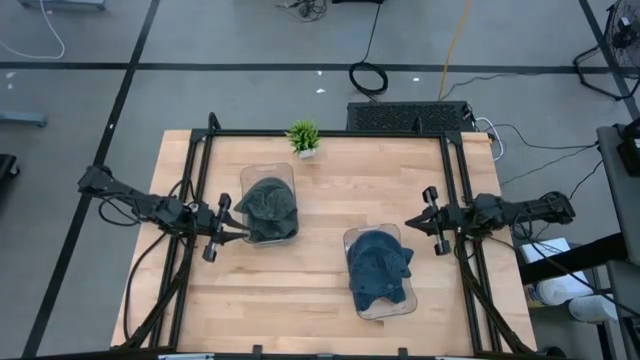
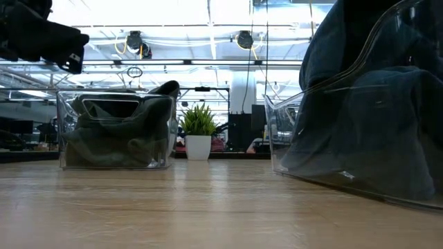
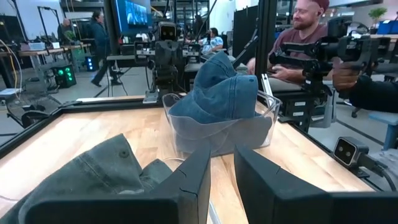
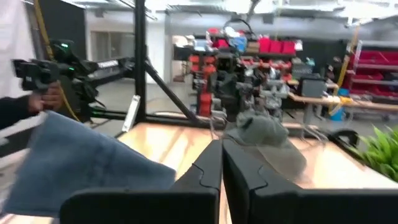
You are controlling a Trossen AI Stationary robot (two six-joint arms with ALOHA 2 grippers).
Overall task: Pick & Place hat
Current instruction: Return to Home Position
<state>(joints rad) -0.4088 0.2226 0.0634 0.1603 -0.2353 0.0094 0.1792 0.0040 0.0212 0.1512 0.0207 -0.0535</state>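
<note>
**Cap binned, both arms empty, only the retreat left**

High view: blue cap (image 1: 378, 262) lies in the nearer clear bin (image 1: 388, 308), inboard of the right gripper (image 1: 415, 222) and a little toward the table's near edge, clearly apart from it. Left gripper (image 1: 232, 233) sits just beside the other bin (image 1: 268, 172), which holds a grey-green cap (image 1: 268, 208). Small plant (image 1: 303, 137) at the far edge of the table (image 1: 330, 190), beyond both grippers.

Low view: blue cap fills its bin and bulges over the rim. The grey-green cap is settled in its bin farther off, with the plant between the two bins. Nothing loose on the wood.

Left wrist view: fingers parted by a narrow gap, nothing between them. The grey-green cap is off to the left of the fingers and the blue cap is straight ahead across the table. A person (image 3: 298, 43) sits beyond the frame.

Right wrist view: fingers pressed almost together, nothing held. Blue cloth is close off one side, the grey-green cap ahead.

Judgement: placing looks done. What is left is drawing both arms back to rest. The left one is closest to a bin, so snagging that rim is the only risk.
</note>
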